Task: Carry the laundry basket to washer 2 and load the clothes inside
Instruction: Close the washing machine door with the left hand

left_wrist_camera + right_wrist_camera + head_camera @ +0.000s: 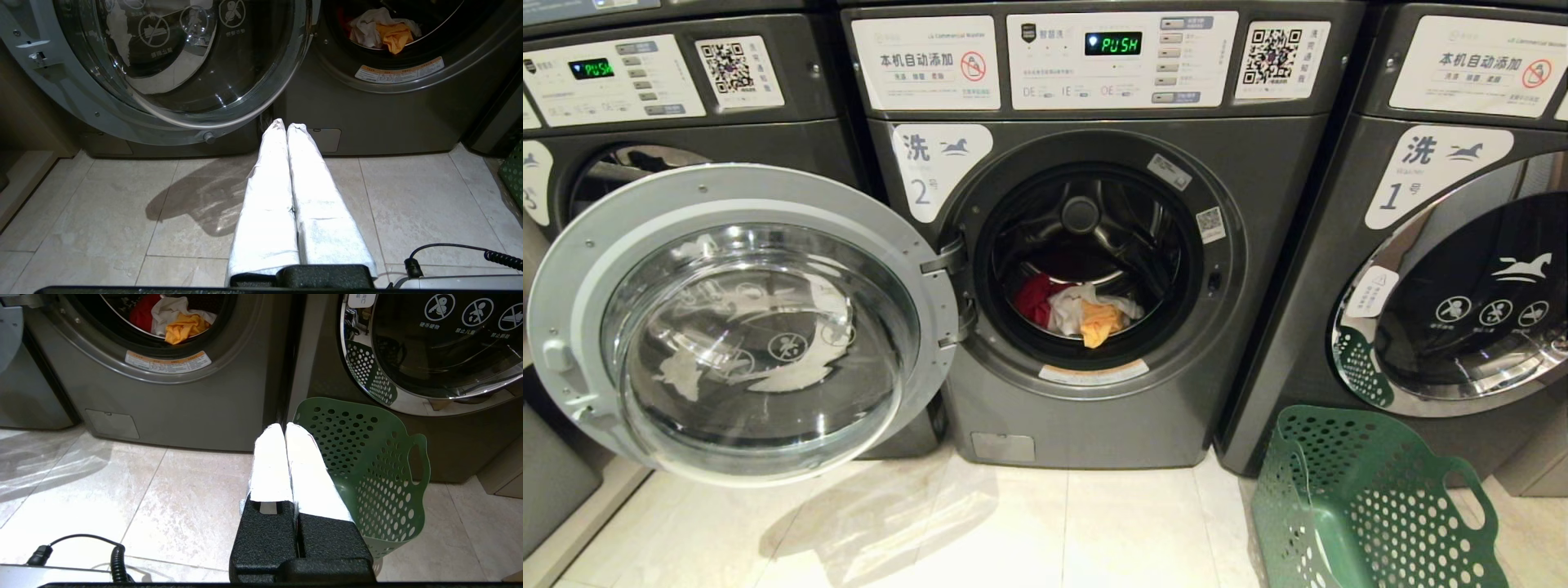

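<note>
Nearest, both arms sit low over the tiled floor [122, 196], parked and idle. The left hand [285, 124] has its two white-wrapped fingers pressed together and holds nothing; it points at the foot of washer 2 [1094, 425] without touching it. The right hand [278, 426] is likewise closed tight and empty, its tips just beside the laundry basket [1372, 506] but, as far as the right wrist view shows, not in contact with it. The basket stands on the floor at the near right, in front of the washer marked 1 [1445, 269], tilted, and no garment is visible inside it. Farther back, washer 2 has its door [743, 318] swung wide to the left, and the clothes [1078, 310], red, white and yellow-orange, lie together at the bottom of the drum. The loading looks finished, so what remains is likely a check: the yellow piece lies toward the front of the drum, and it would be wise to make sure nothing hangs over the lip before any attempt to shut the door, since a trapped sleeve could stop it latching.
</note>
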Controlling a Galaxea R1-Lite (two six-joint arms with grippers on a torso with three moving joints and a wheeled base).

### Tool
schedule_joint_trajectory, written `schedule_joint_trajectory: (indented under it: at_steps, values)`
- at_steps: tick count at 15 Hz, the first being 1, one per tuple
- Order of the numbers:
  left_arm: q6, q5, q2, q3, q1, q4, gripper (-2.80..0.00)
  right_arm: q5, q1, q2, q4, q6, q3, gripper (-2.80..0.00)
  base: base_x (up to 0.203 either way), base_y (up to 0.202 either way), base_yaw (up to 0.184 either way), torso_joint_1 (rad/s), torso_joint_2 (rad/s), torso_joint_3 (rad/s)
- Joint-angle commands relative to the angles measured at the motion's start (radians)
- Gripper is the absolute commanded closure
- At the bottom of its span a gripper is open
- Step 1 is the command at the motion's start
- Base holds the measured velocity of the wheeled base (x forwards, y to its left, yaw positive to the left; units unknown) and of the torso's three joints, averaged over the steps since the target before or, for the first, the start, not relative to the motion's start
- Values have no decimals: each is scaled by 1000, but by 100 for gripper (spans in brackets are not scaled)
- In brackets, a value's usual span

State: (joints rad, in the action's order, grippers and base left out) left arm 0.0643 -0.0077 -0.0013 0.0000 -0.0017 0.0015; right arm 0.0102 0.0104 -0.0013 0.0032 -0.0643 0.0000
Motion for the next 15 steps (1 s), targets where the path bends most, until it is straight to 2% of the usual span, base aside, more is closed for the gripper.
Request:
schedule_joint_trajectory:
  at_steps: [1,7,8,10,12,15]
  values:
    - [1,0,0,0,0,2,0,0,0,1,0,-2,0,0,0,0,0,0,0,0]
    - [7,-11,0,-6,0,-11,0,0,0,1,1,4,0,0,0,0,0,0,0,0]
    - [7,-10,2,-51,0,-9,0,-1,0,1,1,14,0,0,0,0,0,0,0,0]
    - [19,-9,50,-244,0,9,0,0,0,1,0,17,0,0,0,0,0,0,0,0]
    - [41,-3,217,-510,1,34,0,0,1,1,0,14,0,0,0,0,0,0,0,0]
    - [51,21,684,-1029,3,83,0,-1,0,1,0,27,0,0,0,0,0,0,0,0]
